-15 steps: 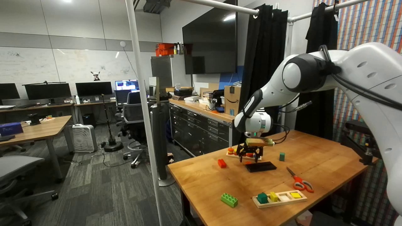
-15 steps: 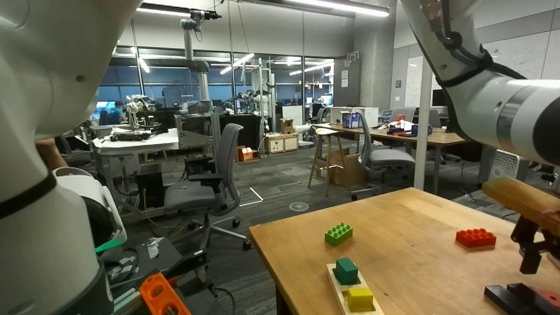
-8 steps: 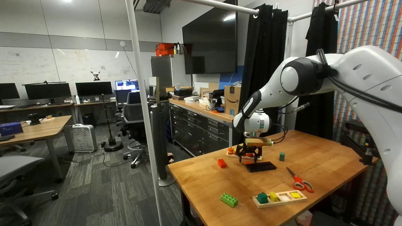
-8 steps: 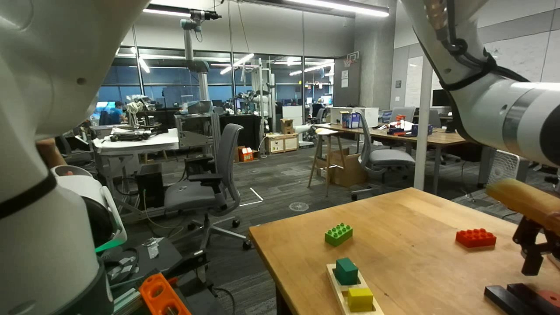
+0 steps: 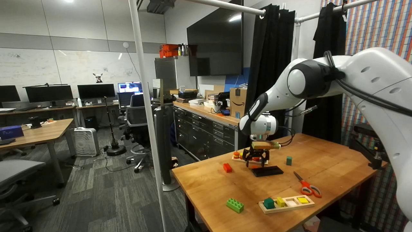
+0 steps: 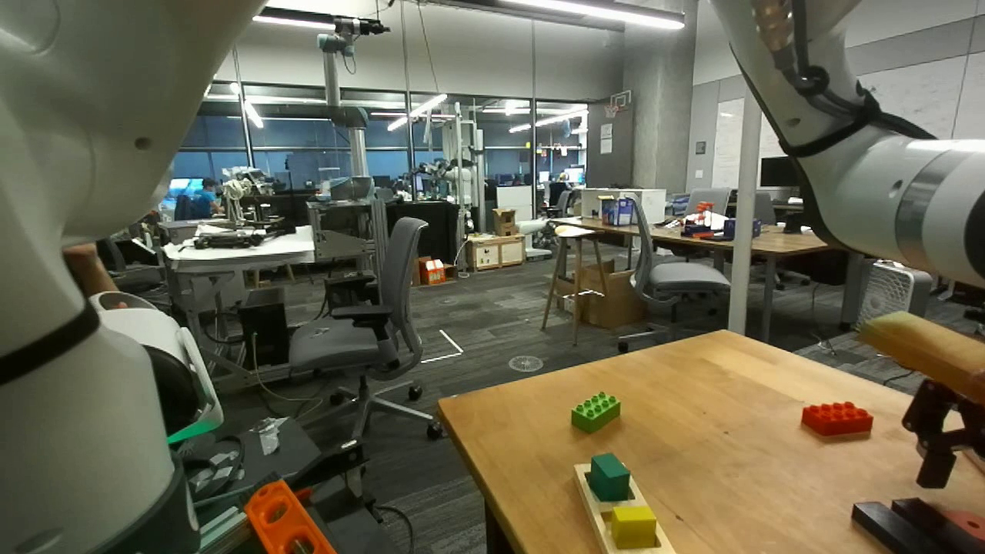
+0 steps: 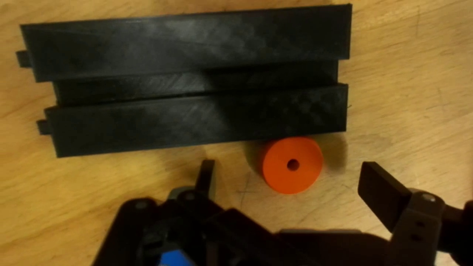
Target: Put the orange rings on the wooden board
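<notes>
An orange ring (image 7: 292, 165) with a small hole lies flat on the table, touching or very close to the long edge of a black grooved piece (image 7: 199, 122). In an exterior view the ring (image 5: 254, 167) is partly hidden behind my gripper. My gripper (image 7: 288, 170) is open and empty above the table, one finger apart on each side of the ring. A wooden board (image 5: 239, 160) stands behind the gripper in an exterior view (image 5: 255, 165); it holds orange, yellow, red and blue pieces, partly hidden. A ring edge (image 6: 973, 523) also shows at an exterior view's right border.
A second wooden board (image 5: 291, 203) with green and yellow blocks lies near the front. A red brick (image 5: 227, 168), a green brick (image 5: 235, 205), a green block (image 5: 289, 160) and orange-handled scissors (image 5: 307, 188) lie on the table.
My arm has shifted only slightly, with the gripper in about the same place in an exterior view. The gripper stays open, and the things on the table have not moved.
</notes>
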You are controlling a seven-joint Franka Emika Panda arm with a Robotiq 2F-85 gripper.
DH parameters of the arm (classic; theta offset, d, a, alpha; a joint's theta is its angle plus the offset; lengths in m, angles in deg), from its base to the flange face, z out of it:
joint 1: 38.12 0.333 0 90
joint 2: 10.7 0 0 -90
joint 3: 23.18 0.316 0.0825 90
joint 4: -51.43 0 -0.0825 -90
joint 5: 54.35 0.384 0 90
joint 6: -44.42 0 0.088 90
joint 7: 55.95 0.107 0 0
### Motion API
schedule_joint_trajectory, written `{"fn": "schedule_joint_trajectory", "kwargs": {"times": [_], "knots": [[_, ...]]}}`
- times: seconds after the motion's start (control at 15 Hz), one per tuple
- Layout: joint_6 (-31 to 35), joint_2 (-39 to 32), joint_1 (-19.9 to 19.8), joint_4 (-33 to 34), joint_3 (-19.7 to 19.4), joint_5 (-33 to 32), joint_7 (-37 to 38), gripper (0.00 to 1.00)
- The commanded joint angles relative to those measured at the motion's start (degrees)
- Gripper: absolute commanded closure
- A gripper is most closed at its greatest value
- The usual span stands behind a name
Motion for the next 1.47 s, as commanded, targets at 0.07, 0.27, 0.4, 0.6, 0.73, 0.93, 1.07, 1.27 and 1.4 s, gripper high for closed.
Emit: {"fn": "schedule_joint_trajectory", "kwargs": {"times": [0.07, 0.27, 0.4, 0.6, 0.73, 0.93, 1.07, 1.27, 1.4], "knots": [[-3.84, -0.88, 0.59, 2.46, -1.15, -1.52, 0.81, 0.0], [-4.11, -0.97, 0.73, 2.56, -1.29, -2.0, 0.77, 0.0], [-4.09, -1.03, 0.82, 2.6, -1.33, -2.44, 0.69, 0.0], [-3.98, -1.09, 0.89, 2.57, -1.36, -2.91, 0.61, 0.32], [-4.01, -1.09, 0.92, 2.7, -1.51, -3.4, 0.64, 0.49], [-4.08, -1.14, 1.01, 2.97, -1.76, -3.85, 0.8, 0.71], [-4.5, -1.05, 1.25, 3.22, -1.92, -4.36, 1.06, 0.82], [-4.36, -0.49, 2.47, 2.72, -2.68, -5.93, 2.15, 0.82], [-4.04, 0.65, 3.51, 2.02, -3.07, -7.07, 2.79, 0.82]]}}
